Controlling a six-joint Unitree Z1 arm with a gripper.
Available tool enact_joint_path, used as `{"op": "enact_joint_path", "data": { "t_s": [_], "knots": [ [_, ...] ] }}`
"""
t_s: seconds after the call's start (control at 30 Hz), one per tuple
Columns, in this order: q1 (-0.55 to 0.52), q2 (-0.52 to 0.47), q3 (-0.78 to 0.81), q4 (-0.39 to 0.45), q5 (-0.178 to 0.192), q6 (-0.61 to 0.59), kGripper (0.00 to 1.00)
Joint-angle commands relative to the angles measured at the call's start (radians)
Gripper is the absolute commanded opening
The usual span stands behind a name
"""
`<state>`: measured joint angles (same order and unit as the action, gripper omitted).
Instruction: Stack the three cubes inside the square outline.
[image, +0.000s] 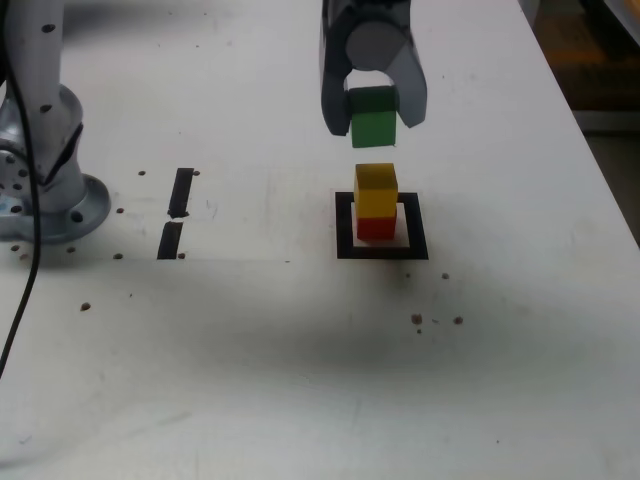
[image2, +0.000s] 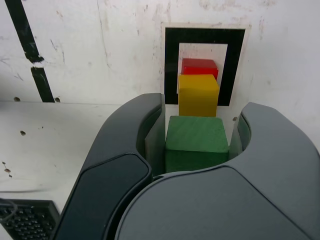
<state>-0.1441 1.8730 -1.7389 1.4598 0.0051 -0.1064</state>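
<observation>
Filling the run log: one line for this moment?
pincer: shut on green cube | above yellow cube on red cube | stack inside square outline | green not placed

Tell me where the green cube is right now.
In the exterior view the green cube is held in the gripper, in the air just above the yellow cube, which sits on the red cube inside the square outline.

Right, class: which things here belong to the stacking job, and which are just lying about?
Job:
- green cube, held in the gripper
- yellow cube, on the red cube
- square outline

Lying about:
- two tape strips
- arm base
- cable
- specks on the table
</observation>
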Motion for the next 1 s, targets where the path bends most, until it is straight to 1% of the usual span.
{"op": "enact_joint_path", "data": {
  "t_s": [0.0,0.3,0.5,0.77,0.97],
  "knots": [
    [-0.005,0.006,0.004,-0.007,-0.005,-0.005,0.09],
    [-0.011,0.02,0.053,-0.05,-0.024,-0.007,0.12],
    [-0.011,0.025,0.087,-0.086,-0.035,-0.007,0.21],
    [-0.01,0.03,0.099,-0.097,-0.017,-0.007,0.27],
    [-0.009,0.033,0.109,-0.125,-0.005,-0.007,0.32]
  ]
}}
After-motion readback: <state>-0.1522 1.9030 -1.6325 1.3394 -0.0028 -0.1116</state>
